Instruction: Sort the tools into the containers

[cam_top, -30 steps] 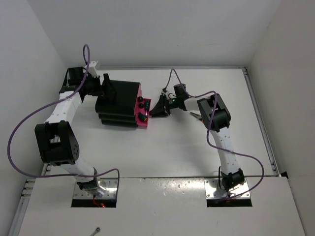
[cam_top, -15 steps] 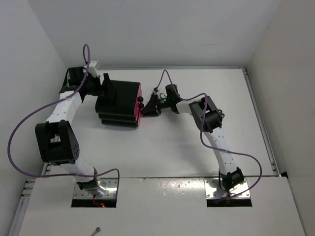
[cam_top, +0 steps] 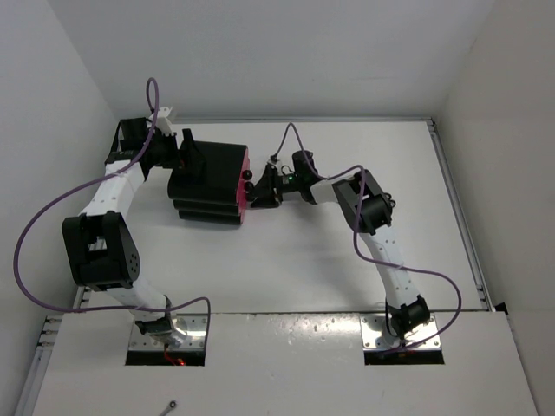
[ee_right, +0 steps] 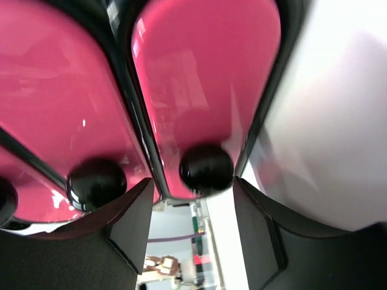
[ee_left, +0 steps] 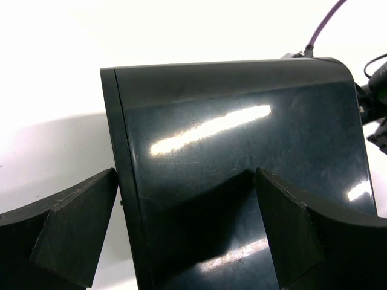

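Note:
The black cabinet [cam_top: 208,184] stands at the back left of the table, its pink containers [cam_top: 244,186] facing right with all fronts flush. In the right wrist view two pink drawer fronts [ee_right: 205,78] fill the frame. My right gripper [ee_right: 192,184] is open, and a round black knob [ee_right: 206,169] sits between its fingertips with a small gap on each side. A second knob [ee_right: 95,181] lies to the left. My left gripper [ee_left: 184,181] is open, straddling the cabinet's [ee_left: 242,139] rear edge. A tool is in view at the bottom edge of the top view, left of the middle.
White walls close in the table on the left, back and right. A metal rail [cam_top: 460,217] runs along the right side. Purple cables loop off both arms [cam_top: 52,217]. The right arm's elbow [cam_top: 373,204] hangs over the table's right part.
The lowest drawer stood pulled out a second ago and is now flush. My right gripper moved left up to the cabinet front and its jaws have widened around the knob. The left arm has not moved.

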You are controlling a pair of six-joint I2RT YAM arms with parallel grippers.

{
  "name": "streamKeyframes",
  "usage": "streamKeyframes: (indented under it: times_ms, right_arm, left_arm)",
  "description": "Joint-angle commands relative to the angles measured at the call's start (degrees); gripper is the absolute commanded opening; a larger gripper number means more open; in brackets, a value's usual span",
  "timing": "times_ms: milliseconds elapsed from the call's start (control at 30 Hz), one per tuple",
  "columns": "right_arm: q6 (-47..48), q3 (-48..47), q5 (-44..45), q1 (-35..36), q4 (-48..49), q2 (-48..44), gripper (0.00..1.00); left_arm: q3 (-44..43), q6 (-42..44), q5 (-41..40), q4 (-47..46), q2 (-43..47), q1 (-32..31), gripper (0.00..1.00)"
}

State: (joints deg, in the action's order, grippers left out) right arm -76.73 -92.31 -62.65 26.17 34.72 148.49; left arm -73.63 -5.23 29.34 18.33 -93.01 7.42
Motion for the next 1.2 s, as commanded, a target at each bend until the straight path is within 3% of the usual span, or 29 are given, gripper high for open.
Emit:
streamKeyframes:
  times_ms: [0, 133, 200, 333, 467, 533, 667, 1167]
  right_arm:
    - [0.61, 5.45, 0.95, -1.73, 0.44, -7.05, 0.52]
    - [1.93, 10.30, 0.95, -4.28, -0.09, -10.66, 0.34]
    - [2.81, 12.06, 0.95, -5.17, -0.70, -12.78, 0.34]
    - [3.52, 14.61, 0.95, -6.49, 2.10, -15.33, 0.44]
    - [-3.94, 13.92, 0.43, -5.96, 10.79, -14.63, 0.58]
    - [-10.09, 13.39, 0.43, -4.82, 17.03, -12.52, 0.59]
    - [-15.64, 11.38, 2.09, -3.76, 20.30, -11.38, 0.59]
    - [-17.23, 2.14, 3.15, -1.04, 18.55, -5.14, 0.57]
  left_arm:
    - [3.84, 4.00, -4.12, 7.60, -4.46, -1.97, 1.00]
    - [3.84, 4.00, -4.12, 7.60, -3.93, -1.97, 1.00]
    - [3.84, 4.00, -4.12, 7.60, -3.93, -1.97, 1.00]
    - [4.37, 4.00, -4.12, 7.60, -3.40, -1.97, 1.00]
    - [4.89, 4.00, -4.12, 7.07, -3.40, -1.97, 1.00]
    - [4.89, 4.00, -4.12, 7.07, -3.40, -1.97, 1.00]
    - [4.89, 4.00, -4.12, 7.07, -3.40, -1.97, 1.00]
    - [4.37, 4.00, -4.12, 7.07, -3.40, -1.97, 1.00]
